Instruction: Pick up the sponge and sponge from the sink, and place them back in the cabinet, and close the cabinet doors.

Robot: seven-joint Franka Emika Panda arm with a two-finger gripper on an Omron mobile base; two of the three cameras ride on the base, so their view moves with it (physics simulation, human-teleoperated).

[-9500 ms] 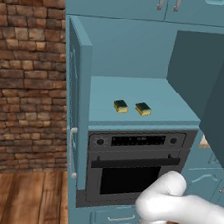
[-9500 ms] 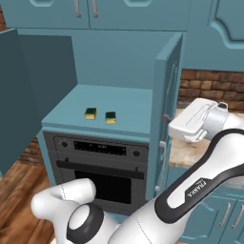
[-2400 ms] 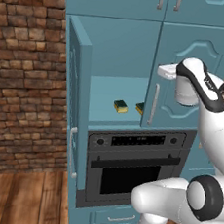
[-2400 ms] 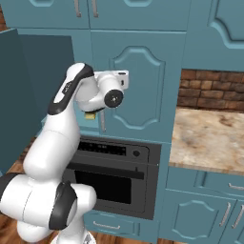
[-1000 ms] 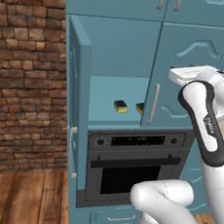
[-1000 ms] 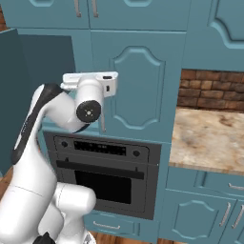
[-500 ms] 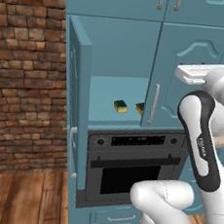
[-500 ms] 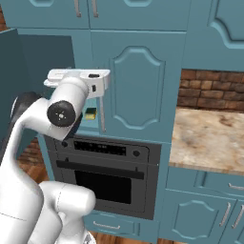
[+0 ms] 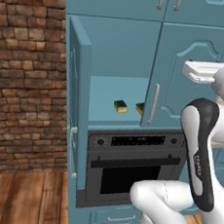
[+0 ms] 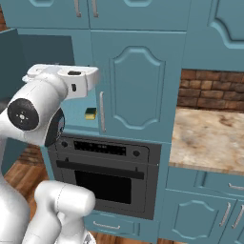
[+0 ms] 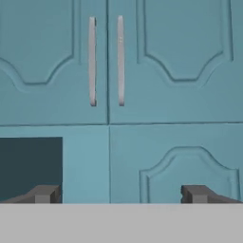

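Note:
Two sponges lie on the cabinet's teal shelf (image 9: pixel 103 118). One sponge (image 9: pixel 120 106) is in full view; the other sponge (image 9: pixel 140 108) is half hidden by the right cabinet door (image 9: pixel 186 77), which is shut. One sponge (image 10: pixel 90 113) also peeks out beside that door's handle (image 10: pixel 101 112). The left cabinet door (image 9: pixel 78 105) stands wide open. My gripper (image 11: pixel 121 194) is open and holds nothing, in front of the cabinet near its top. Its white hand (image 10: pixel 71 78) hovers level with the shelf compartment. The sink is out of view.
A black oven (image 9: pixel 133 160) sits below the shelf. Above are smaller teal doors with silver handles (image 11: pixel 107 61). A brick wall (image 9: pixel 20 75) lies to the left. A tan marble counter (image 10: pixel 209 138) lies to the right, over low teal drawers (image 10: pixel 209 205).
The right cabinet door, open at first, is now shut. Over the last second my hand has drifted back from the cabinet front and the elbow has swung round. The sponges have not moved.

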